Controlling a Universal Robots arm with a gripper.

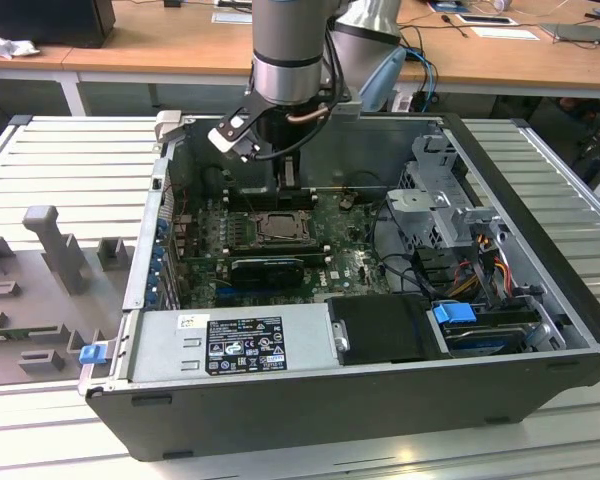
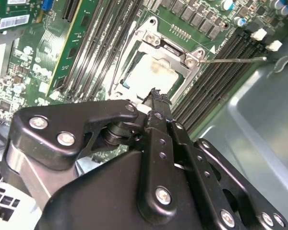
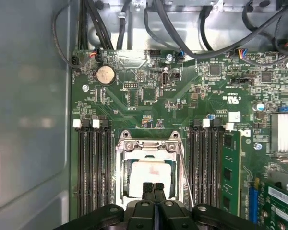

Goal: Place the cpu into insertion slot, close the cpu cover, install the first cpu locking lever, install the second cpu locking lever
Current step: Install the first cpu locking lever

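Cpu (image 3: 149,172) under cpu cover (image 3: 148,146); second wrist view shows lever (image 2: 233,60) jutting out

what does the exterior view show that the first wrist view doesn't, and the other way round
Exterior view adds: the robot arm, the whole computer case lying open on the slatted table, and the power supply inside it.
First wrist view adds: the round coin battery and the white latches at the memory slot ends.
Both: the cpu framed by the cpu cover, with the shut gripper at its edge.
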